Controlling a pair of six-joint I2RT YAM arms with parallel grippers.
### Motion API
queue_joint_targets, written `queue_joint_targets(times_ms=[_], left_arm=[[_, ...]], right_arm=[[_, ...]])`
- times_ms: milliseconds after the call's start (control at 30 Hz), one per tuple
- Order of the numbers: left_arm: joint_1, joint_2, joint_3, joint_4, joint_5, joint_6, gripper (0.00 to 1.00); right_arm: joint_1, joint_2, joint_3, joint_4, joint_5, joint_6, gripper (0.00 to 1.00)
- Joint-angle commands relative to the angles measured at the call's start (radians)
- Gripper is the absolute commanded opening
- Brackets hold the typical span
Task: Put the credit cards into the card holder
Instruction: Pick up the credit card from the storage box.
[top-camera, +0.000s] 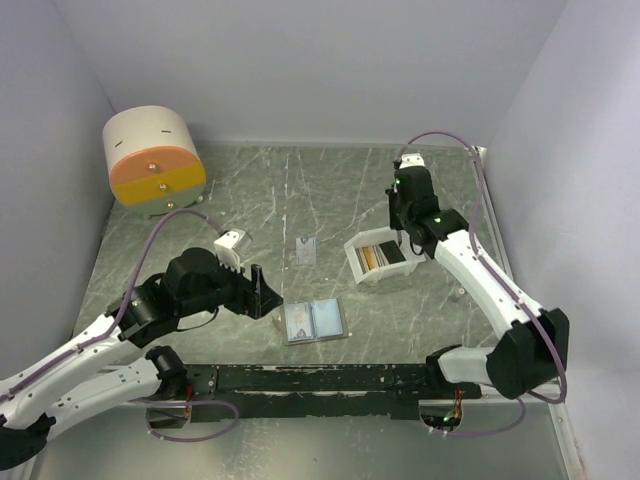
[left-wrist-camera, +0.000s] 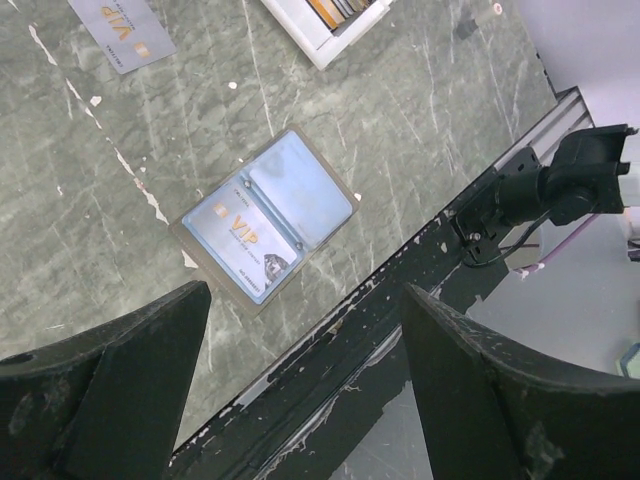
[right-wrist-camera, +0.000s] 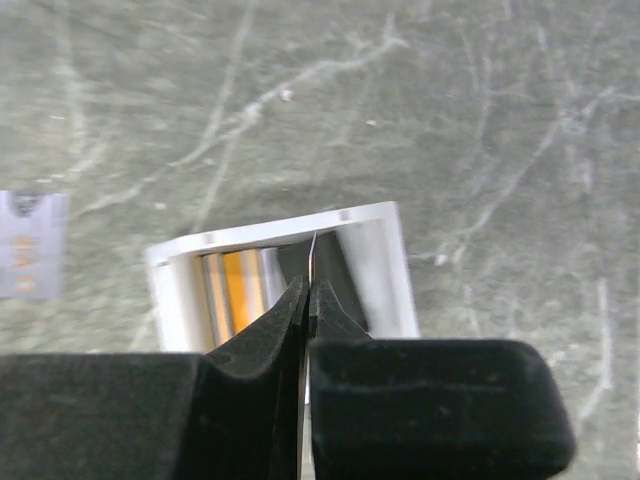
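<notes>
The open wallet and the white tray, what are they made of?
The wallet looks like soft leather, or fake leather: it has a matte taupe edge and a smooth light blue inside, and it lies flat open. The white tray looks like hard plastic, with thin stiff walls in an even, slightly shiny white. Looks alone cannot settle either one.

Open card holder (left-wrist-camera: 305, 190), credit card (left-wrist-camera: 240, 235) inside
</notes>
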Motion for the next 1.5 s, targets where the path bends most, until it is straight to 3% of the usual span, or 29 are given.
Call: queue_joint_targets(times_ms=[0,200,433,533,800,933,1167,1333,1433,1467], left_arm=[[0.007,-0.013,-0.013,0.049,0.006,-0.07,0.87],[0.008,-0.029,-0.06,0.182,0.154,-0.237,0.81],[0.006,-0.022,-0.119,0.378,0.179,-0.385,0.69],[0.008,-0.009,-0.133,0.439,0.161,-0.427,0.62],[0.007,0.124,-0.195,0.727,0.263,-0.558,0.58],[0.006,0.164,-0.229,0.824,0.261,-0.596,0.61],[0.007,0.228,-0.268,1.024,0.299,-0.645,0.54],[0.007,0.248,-0.278,1.075,0.3,-0.654,0.36],[0.008,0.245,-0.263,1.02,0.268,-0.636,0.09],[0.007,0.242,-0.258,1.003,0.258,-0.627,0.07]], right_arm=[[0.014,-0.097,-0.011,0.011,-0.185,0.139,0.0],[0.024,-0.283,-0.189,0.215,-0.491,0.354,0.0],[0.064,-0.414,-0.42,0.501,-0.735,0.586,0.0],[0.095,-0.472,-0.508,0.635,-0.761,0.697,0.0],[0.143,-0.52,-0.65,0.965,-0.836,0.942,0.0],[0.155,-0.532,-0.661,0.997,-0.844,0.965,0.0],[0.164,-0.534,-0.693,0.999,-0.861,0.964,0.0],[0.174,-0.539,-0.726,1.003,-0.856,0.967,0.0],[0.176,-0.535,-0.739,0.995,-0.864,0.959,0.0],[0.177,-0.532,-0.738,0.98,-0.867,0.949,0.0]])
